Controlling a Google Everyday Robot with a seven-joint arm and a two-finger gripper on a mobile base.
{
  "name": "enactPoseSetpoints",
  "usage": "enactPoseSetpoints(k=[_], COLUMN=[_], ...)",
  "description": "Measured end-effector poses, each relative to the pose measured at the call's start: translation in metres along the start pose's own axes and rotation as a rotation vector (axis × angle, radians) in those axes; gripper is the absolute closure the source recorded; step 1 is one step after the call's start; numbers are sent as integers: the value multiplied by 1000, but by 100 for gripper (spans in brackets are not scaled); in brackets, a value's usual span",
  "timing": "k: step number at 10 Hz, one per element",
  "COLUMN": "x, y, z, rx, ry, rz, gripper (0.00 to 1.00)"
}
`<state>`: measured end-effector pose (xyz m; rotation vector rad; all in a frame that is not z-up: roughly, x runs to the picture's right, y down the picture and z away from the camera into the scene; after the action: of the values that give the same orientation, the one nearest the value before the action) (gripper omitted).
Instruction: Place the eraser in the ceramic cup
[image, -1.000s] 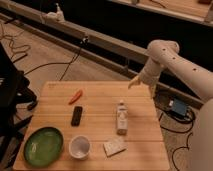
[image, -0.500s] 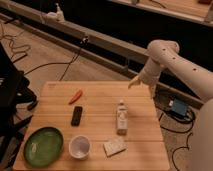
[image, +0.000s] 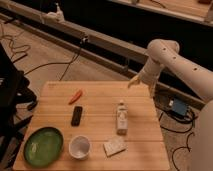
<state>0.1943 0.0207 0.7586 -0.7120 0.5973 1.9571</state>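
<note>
Gripper (image: 134, 81) released, empty, over table's (image: 100, 97) 1 o'clock edge; your eraser (image: 76, 115) lies free, cup (image: 79, 147) at its 6 o'clock; nothing moved.

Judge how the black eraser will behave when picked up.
The eraser lies flat on the table, so it probably won't roll or tip, but offers little height to grip. Small and blocky, it looks light and stiff. The gripper hangs near the table's far right edge.
</note>
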Motion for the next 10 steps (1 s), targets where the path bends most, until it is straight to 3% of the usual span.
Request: enactPoseSetpoints(k=[3, 6, 10], x=[38, 72, 98], y=[35, 79, 155], z=[3, 25, 59], rx=[-32, -26, -20], ry=[63, 124, 164], rz=[-61, -166, -284], gripper=[23, 23, 23])
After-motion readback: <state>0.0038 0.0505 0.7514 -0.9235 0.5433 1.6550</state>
